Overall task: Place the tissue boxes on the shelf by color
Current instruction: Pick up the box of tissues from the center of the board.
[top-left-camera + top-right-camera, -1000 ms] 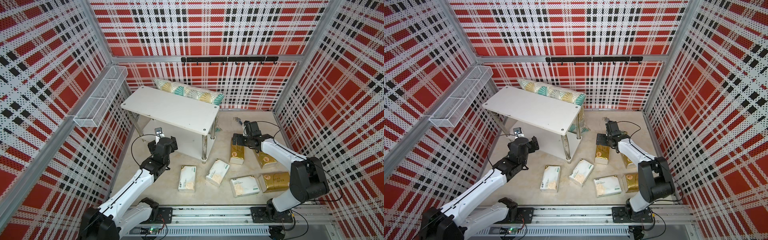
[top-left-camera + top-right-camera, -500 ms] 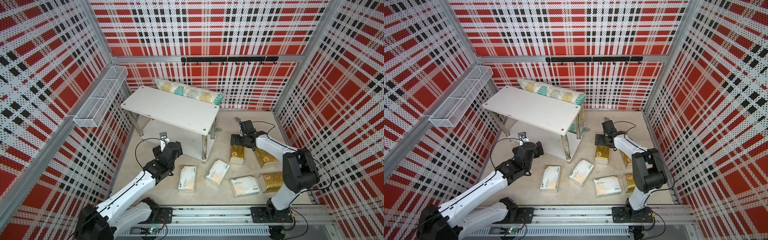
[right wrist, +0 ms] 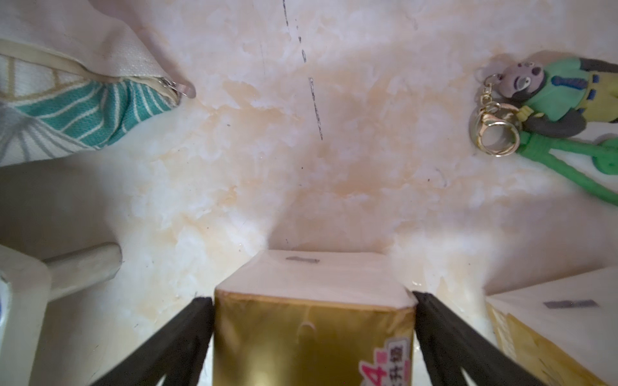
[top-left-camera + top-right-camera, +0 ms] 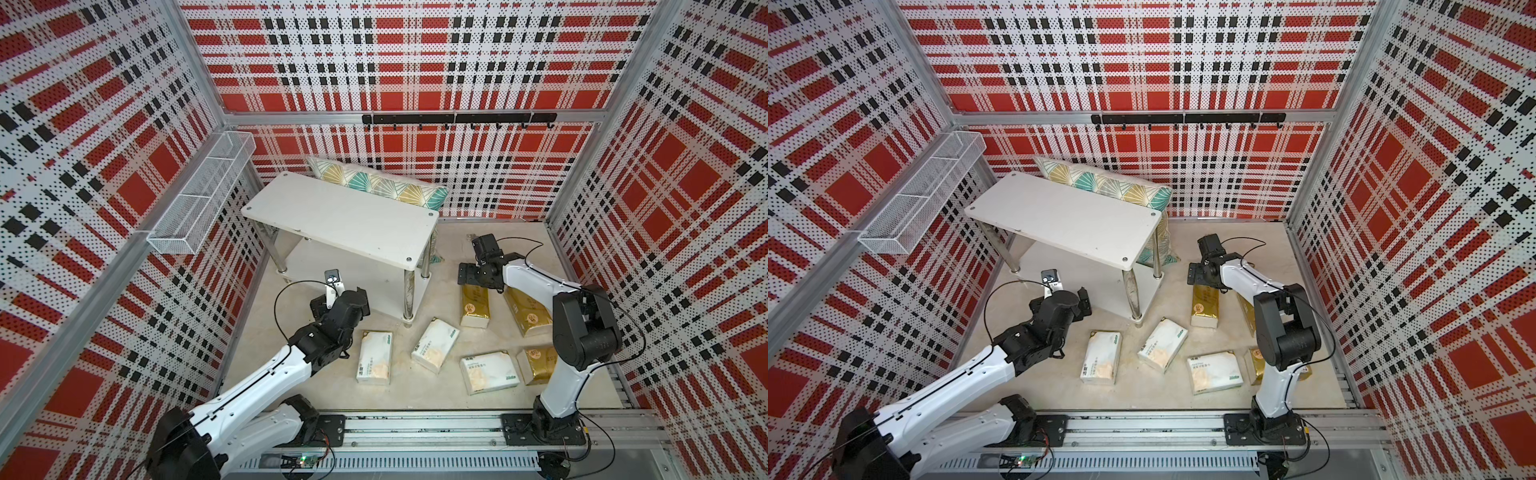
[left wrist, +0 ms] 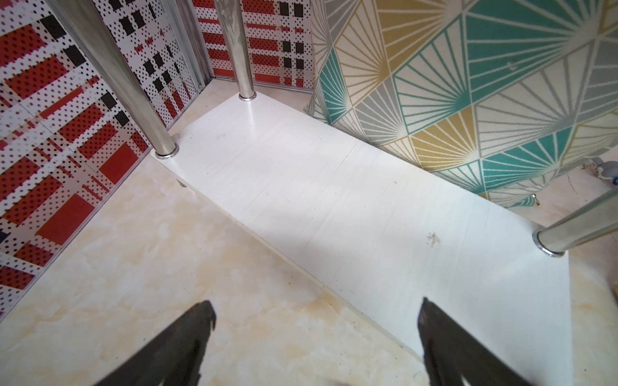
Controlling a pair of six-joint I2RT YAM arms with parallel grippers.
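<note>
Three gold tissue boxes and three white ones lie on the floor in front of the shelf and to its right, in both top views. My right gripper is open and straddles the far end of a gold box, one finger close along each side. Another gold box lies beside it. My left gripper is open and holds nothing, well above the floor at the front edge of the shelf's bare lower tier.
A teal-and-gold pillow leans behind the shelf against the back wall. A wire basket hangs on the left wall. A keychain figure lies on the floor beyond the right gripper. Chrome shelf legs stand ahead of the left gripper.
The left arm has swung right and nearer, along the shelf's front. The right gripper has drawn back to the gold box's far end and come down around it.
</note>
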